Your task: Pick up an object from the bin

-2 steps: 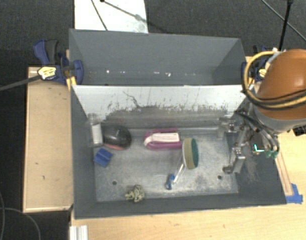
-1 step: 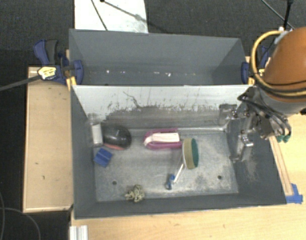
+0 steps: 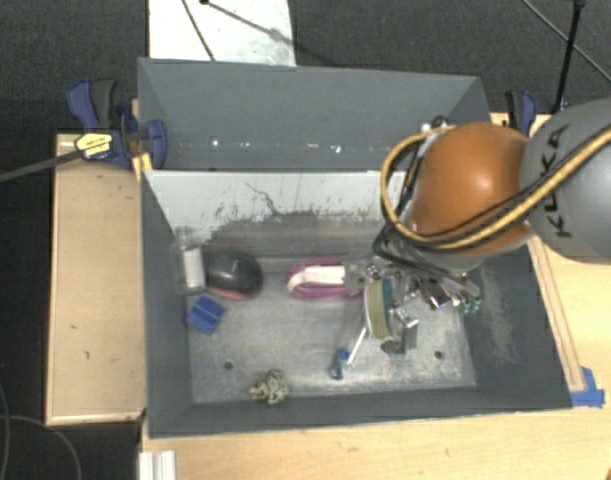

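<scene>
End effector [image 3: 388, 320] is down low in the grey metal bin [image 3: 315, 118], over the right-centre part of the floor. It hangs under the arm's round orange cover [image 3: 472, 183], w/ yellow and black cables [image 3: 390, 183] looped round the cover's left side. Arm comes in from the right. Can't tell if the end effector is open or closed: its lower parts are a tangle of pale and dark metal bits from this angle.

Nearest thing: a thin pale stick w/ a blue tip [image 3: 347, 353], lying tilted on the floor just below-left of the end effector. Blue tip points toward the near wall, and the upper end runs up to the end effector's lower edge. Can't tell if they touch there, or if it's gripped.

Next nearest: a pink and white oblong object [image 3: 318, 279], lying flat just left of the end effector, near the back of the floor.

Rest is spread along the left side, well apart from the end effector:
- dark, rounded, mouse-shaped object [image 3: 232, 273], near the back-left
- small white cylinder [image 3: 192, 267], just beside it at the left wall
- small blue block [image 3: 205, 314], just in front of those two
- small green-brown lumpy thing [image 3: 270, 388], alone near the front wall
</scene>
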`<state>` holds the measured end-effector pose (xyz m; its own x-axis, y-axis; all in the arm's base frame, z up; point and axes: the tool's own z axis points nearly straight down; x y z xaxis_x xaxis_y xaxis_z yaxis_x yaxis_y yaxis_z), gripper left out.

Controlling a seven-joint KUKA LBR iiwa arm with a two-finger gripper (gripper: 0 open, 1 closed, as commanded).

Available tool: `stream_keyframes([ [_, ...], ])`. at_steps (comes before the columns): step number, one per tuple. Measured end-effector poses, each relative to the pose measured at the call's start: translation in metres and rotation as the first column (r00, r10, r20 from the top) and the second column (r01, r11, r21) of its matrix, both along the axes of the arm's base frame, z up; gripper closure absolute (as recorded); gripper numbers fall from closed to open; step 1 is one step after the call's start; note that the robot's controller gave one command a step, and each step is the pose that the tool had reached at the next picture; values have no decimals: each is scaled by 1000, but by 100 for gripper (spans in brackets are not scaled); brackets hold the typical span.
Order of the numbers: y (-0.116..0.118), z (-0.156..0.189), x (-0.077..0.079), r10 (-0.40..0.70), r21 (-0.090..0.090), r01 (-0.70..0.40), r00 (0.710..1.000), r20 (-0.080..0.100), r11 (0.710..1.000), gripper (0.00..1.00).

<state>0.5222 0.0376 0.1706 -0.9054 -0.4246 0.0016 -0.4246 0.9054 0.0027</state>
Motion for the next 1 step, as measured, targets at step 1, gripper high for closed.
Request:
stream_keyframes([
  [1,-41,-99,38,348,0,-348,937,3,937,0],
])
